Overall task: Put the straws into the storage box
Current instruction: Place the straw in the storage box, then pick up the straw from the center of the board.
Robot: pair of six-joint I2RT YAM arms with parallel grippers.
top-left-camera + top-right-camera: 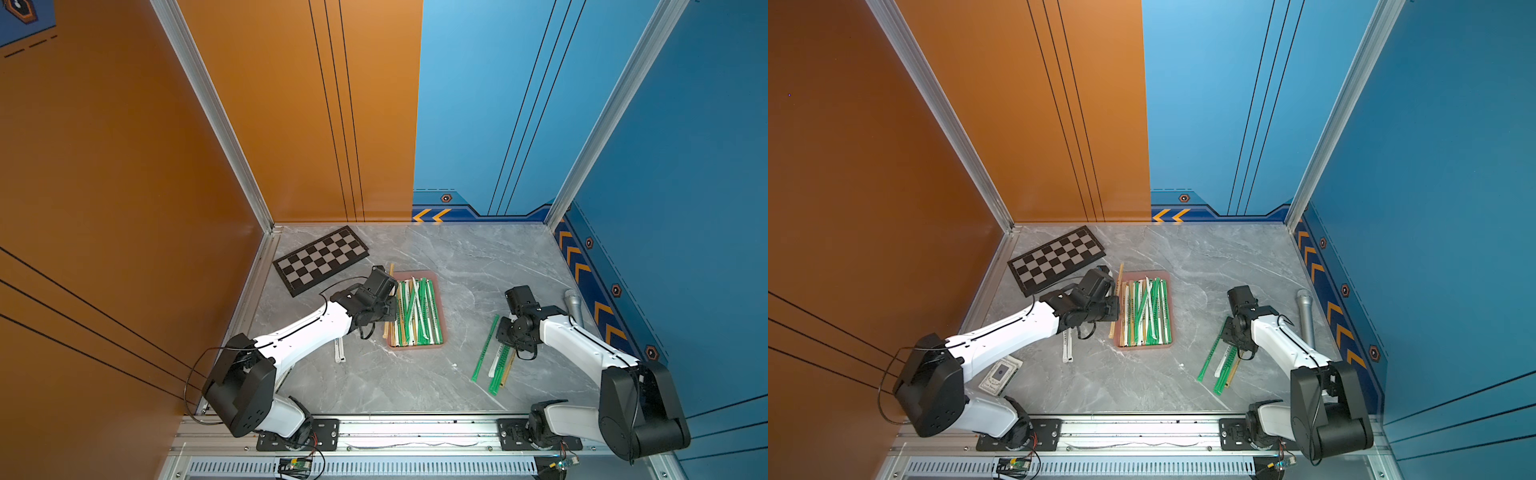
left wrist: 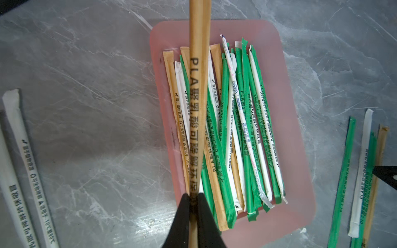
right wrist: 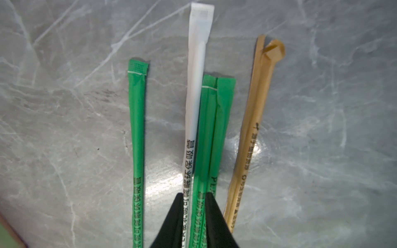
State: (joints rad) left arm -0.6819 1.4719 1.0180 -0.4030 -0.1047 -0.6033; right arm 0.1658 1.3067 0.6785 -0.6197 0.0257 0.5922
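Mostly, the straws (image 2: 247,128) are laid in the pink storage box (image 2: 298,150). A tan straw (image 2: 196,85) is pinched partway along its length by the left gripper (image 2: 193,194). Loose straws (image 3: 137,128) are left on the table (image 3: 64,107), two flanked by the right gripper (image 3: 194,194), grip not discernible.

I read "PLA" followed by Chinese characters, printed in black along the tan straw (image 2: 196,107). The white straw (image 3: 189,158) carries "环保吸管". The loose white straw (image 2: 32,171) shows "-10°C". Remaining print is too small to read.

Chequered board (image 1: 320,259) far left, grey cylinder (image 1: 574,309) by right wall, marble tabletop (image 1: 478,266)
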